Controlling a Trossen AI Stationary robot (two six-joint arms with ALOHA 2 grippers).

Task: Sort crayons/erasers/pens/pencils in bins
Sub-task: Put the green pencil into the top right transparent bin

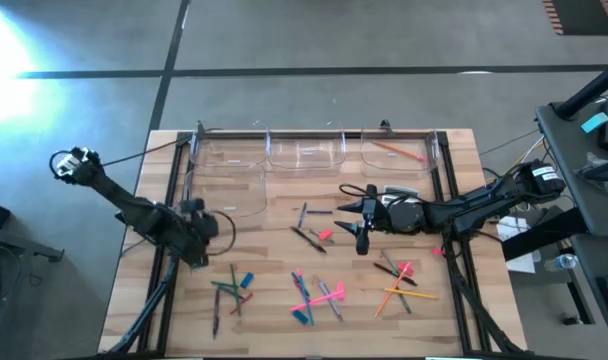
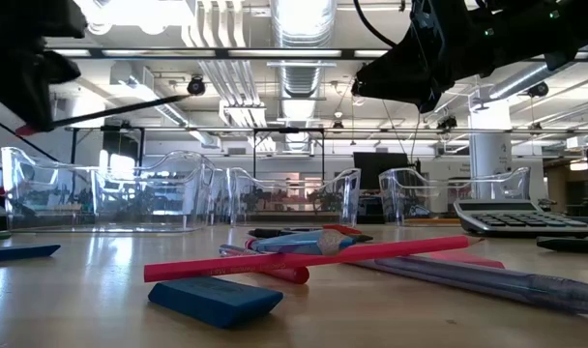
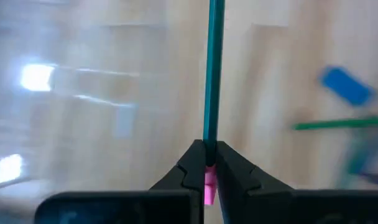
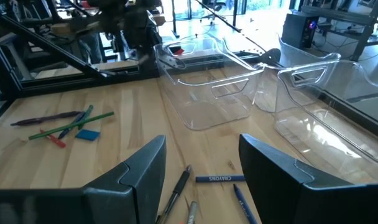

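Observation:
My left gripper (image 3: 207, 163) is shut on a thin teal pencil (image 3: 212, 74) with a pink end. In the high view it hangs over the table's left side (image 1: 199, 238), near the clear bins (image 1: 227, 190). My right gripper (image 4: 201, 168) stands open above the table's middle (image 1: 357, 222), touching nothing, over loose pens and a blue crayon (image 4: 219, 178). Pencils, crayons and a blue eraser (image 1: 247, 280) lie in small heaps near the front edge. My left gripper pinches the teal pencil between its two fingers close to the pink end (image 3: 210, 142); that end (image 3: 209, 186) pokes out at one side of the fingers. The long teal shaft sticks out sideways from the fingertips, across their line. The pencil is clear of the table.
Three clear bins (image 1: 304, 152) line the far edge, and the right one holds an orange pencil (image 1: 392, 150). A grey calculator (image 2: 521, 217) lies under the right arm. Heaps of sticks lie at front left (image 1: 229, 290), front centre (image 1: 314, 295) and front right (image 1: 399, 280).

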